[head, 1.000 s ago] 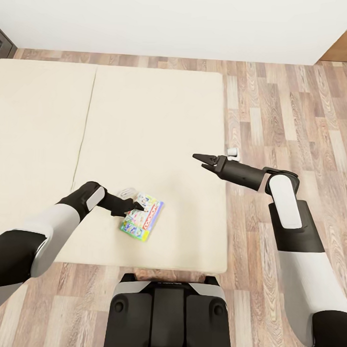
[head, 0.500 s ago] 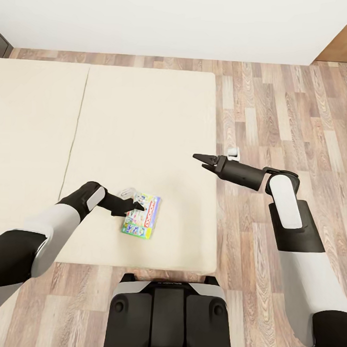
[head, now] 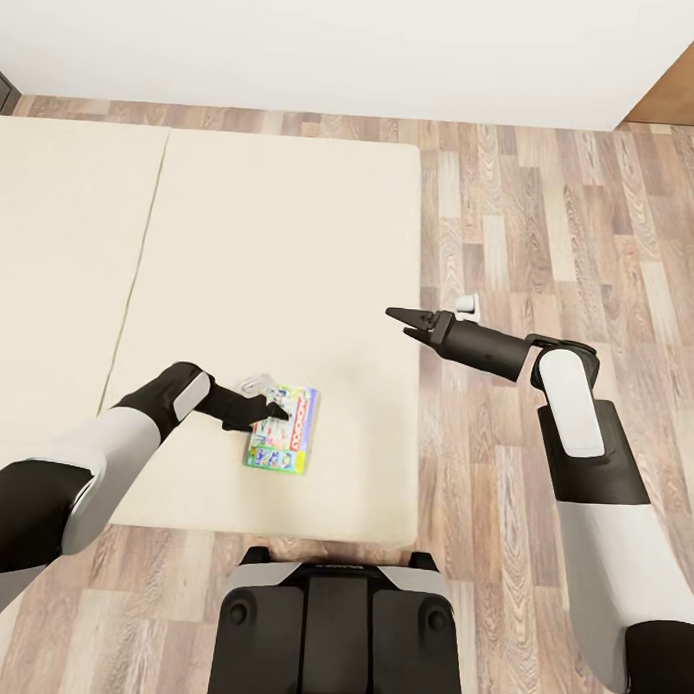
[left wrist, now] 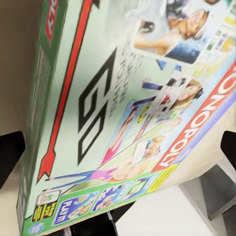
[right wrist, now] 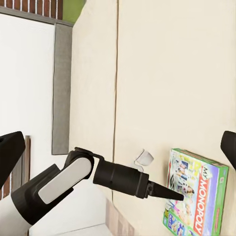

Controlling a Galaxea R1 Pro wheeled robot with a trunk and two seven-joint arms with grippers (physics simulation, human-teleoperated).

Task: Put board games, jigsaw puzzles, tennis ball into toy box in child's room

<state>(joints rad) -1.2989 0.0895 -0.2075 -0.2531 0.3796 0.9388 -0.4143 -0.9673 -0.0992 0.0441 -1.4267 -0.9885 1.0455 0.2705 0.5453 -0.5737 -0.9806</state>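
Low and left of centre on the bed point(head: 291, 235), the stiff, light board game point(head: 282, 443) is best gripped by its thin edge, where the left gripper point(head: 275, 413) rests, closure unclear, while the right gripper point(head: 400, 317) is held apart, empty.

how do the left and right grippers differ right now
The left gripper is low at the Monopoly box on the bed, the box close between its fingers in the left wrist view. The right gripper hovers open over the bed's edge, near nothing. The left arm reaches forward; the right points across toward the left. Both are black with two fingers.
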